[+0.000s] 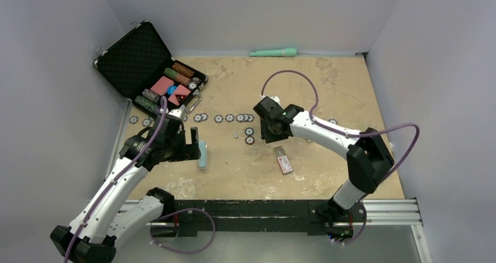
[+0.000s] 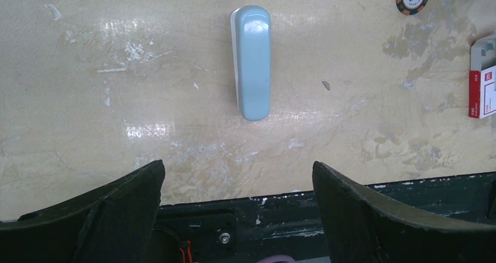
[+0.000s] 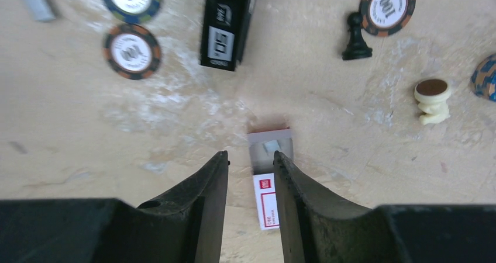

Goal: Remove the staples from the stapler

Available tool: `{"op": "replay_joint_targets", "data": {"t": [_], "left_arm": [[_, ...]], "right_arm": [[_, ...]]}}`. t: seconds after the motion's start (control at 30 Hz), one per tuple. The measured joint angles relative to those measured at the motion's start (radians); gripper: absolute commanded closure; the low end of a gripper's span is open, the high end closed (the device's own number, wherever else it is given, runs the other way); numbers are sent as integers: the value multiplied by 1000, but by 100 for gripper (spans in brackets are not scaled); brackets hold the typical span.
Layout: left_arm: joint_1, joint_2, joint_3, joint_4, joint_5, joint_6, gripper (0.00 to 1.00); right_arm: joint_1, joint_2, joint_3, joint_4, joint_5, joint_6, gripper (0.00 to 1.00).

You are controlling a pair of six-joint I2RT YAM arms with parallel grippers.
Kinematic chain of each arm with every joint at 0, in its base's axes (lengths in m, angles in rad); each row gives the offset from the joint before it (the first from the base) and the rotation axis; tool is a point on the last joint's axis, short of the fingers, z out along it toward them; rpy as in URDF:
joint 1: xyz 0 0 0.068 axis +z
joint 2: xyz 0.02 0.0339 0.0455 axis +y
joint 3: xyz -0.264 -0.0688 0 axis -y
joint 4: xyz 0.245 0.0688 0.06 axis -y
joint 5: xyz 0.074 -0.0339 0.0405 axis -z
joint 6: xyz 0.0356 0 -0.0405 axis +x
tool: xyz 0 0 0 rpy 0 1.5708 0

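On the table (image 1: 327, 87): the task's things are laid near the middle, close to a row of poker chips (image 1: 229, 118).
Left gripper (image 2: 237, 166): the fingers are spread wide and nothing is held. It is poised above the pale teal bar (image 2: 253, 61), which is the stapler.
Right gripper (image 3: 250, 155): the fingers are parted only narrowly and nothing is gripped. The red-and-white box (image 3: 268, 187) is seen through the gap, on the table below.
Stapler (image 3: 227, 23): it is laid just below the left fingertips, apart from them. Whether its channel is open cannot be told.
Staples (image 3: 36, 3): a short silvery strip is laid loose on the table, well apart from the stapler and beside the chips, so the unloading is judged largely done.
Step in hand: the channel should be checked for any strip left inside. If the stapler is to be taken, the left fingers should be lowered first, and the body gripped squarely across its narrow width.
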Motion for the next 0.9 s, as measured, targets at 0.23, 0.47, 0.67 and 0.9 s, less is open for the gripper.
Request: {"op": "replay_joint_targets", "data": {"t": [0.23, 0.47, 0.67, 0.9], "left_arm": [[0, 12, 0, 0, 1, 0, 0], [0, 57, 0, 1, 31, 1, 0], [0, 33, 0, 0, 30, 0, 0], [0, -25, 0, -3, -4, -7, 0]], "right_arm": [[28, -99, 101, 11, -68, -21, 32], [76, -83, 188, 8, -92, -16, 35], [111, 22, 295, 3, -90, 25, 36], [119, 155, 405, -32, -144, 42, 39]]}}
